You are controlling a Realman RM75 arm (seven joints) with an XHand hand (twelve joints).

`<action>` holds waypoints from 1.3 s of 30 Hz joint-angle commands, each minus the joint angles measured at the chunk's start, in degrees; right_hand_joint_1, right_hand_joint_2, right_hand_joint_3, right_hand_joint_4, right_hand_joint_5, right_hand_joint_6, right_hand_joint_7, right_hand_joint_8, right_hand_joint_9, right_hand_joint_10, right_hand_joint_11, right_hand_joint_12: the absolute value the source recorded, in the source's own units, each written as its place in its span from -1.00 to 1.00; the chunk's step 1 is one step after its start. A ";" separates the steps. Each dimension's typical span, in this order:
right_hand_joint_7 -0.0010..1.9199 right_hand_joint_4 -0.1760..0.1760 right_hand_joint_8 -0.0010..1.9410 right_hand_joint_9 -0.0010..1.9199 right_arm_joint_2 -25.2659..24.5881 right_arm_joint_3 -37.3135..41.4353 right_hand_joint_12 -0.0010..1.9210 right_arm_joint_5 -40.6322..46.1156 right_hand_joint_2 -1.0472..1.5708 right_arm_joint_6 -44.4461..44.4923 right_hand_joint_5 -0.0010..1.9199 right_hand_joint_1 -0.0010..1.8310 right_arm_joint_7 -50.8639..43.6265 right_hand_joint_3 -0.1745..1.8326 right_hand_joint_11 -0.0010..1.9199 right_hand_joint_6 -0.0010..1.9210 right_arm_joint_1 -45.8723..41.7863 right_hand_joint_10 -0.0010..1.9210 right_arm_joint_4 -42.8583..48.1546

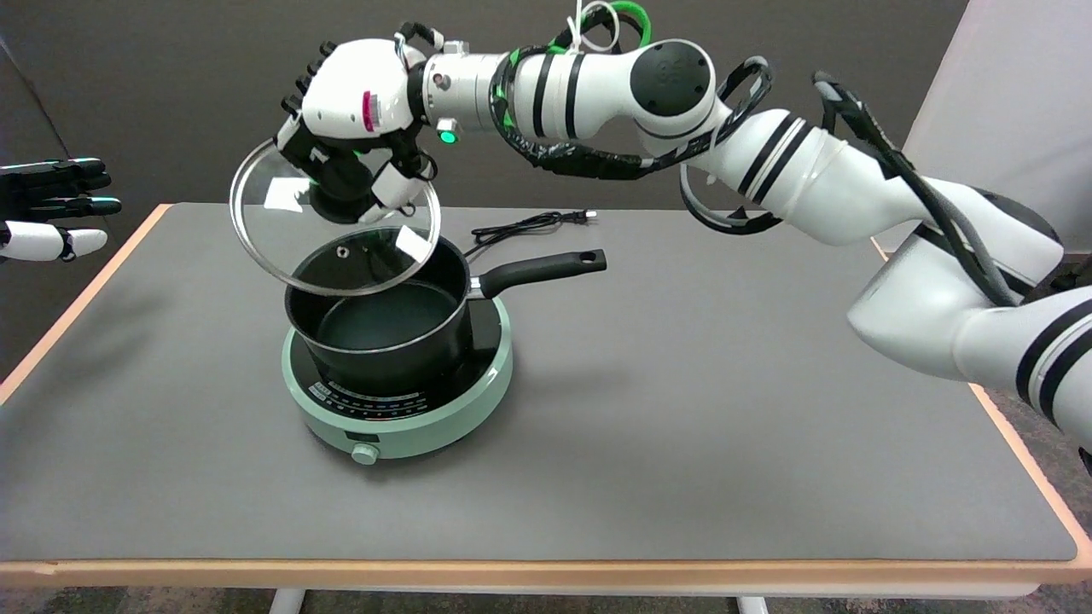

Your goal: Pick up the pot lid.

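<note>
While my right hand [354,128] curls its fingers down around the black knob [339,194] of the glass lid [334,217], that lid hangs tilted in the air in the upper left of the frame, clear of the pot [380,328] just below it, its lower edge overlapping the pot's rim in this view. I cannot tell whether that edge touches the rim or only passes in front of it. Below, the black pot sits on a pale green hotplate [401,388] left of centre on the grey table [682,409], its long black handle [542,270] pointing toward the right. A black power cord [529,225] lies coiled on the table behind the handle, its plug toward the upper centre. Nothing stands between my arm [768,170], which sweeps in from the lower right edge and crosses the top of the frame, and the lid. My fingertips are mostly hidden behind the knob and my palm, so how exactly they close on it is hard to make out. At the far left edge my other hand [51,209] pokes into view, cut off at the wrist, fingers out flat in the air. Along the hotplate's front runs a band of small white markings above a round dial [365,454], too fine to read. Through the glass I see bright reflections and the pot's dark inside.
</note>
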 commanded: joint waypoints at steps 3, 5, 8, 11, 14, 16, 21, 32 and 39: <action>0.02 1.00 0.25 -0.05 5.29 2.34 0.31 -6.19 0.39 -4.29 -0.30 0.50 -0.01 -0.15 -0.26 0.35 2.37 0.28 0.81; -0.03 1.00 0.30 -0.10 6.59 3.18 0.97 -6.23 0.43 -4.33 -0.40 0.49 -0.18 -0.20 -0.49 0.44 2.01 0.31 1.28; -0.05 1.00 0.31 -0.12 9.25 4.07 1.00 -6.27 0.46 -4.80 -0.42 0.48 -0.18 -0.24 -0.63 0.44 1.58 0.30 2.27; -0.05 1.00 0.32 -0.13 11.98 5.57 1.00 -6.85 0.46 -5.16 -0.43 0.48 -0.18 -0.25 -0.67 0.44 0.98 0.32 3.91; -0.07 1.00 0.33 -0.12 15.04 6.98 1.00 -7.59 0.47 -5.68 -0.42 0.48 -0.18 -0.27 -0.70 0.43 0.49 0.32 5.43; -0.08 1.00 0.35 -0.12 16.88 7.50 1.00 -7.59 0.48 -5.81 -0.39 0.48 -0.14 -0.28 -0.73 0.40 0.29 0.29 6.00; -0.07 1.00 0.33 -0.13 21.67 9.02 1.00 -7.59 0.47 -5.97 -0.43 0.48 0.22 -0.26 -0.68 0.44 -1.05 0.34 8.04; -0.06 1.00 0.32 -0.13 31.18 21.28 1.00 -7.59 0.46 -6.75 -0.44 0.48 0.22 -0.25 -0.65 0.46 -12.90 0.40 9.73; -0.06 1.00 0.33 -0.13 34.56 29.50 1.00 -7.59 0.46 -8.68 -0.44 0.48 0.22 -0.24 -0.61 0.48 -22.84 0.45 8.94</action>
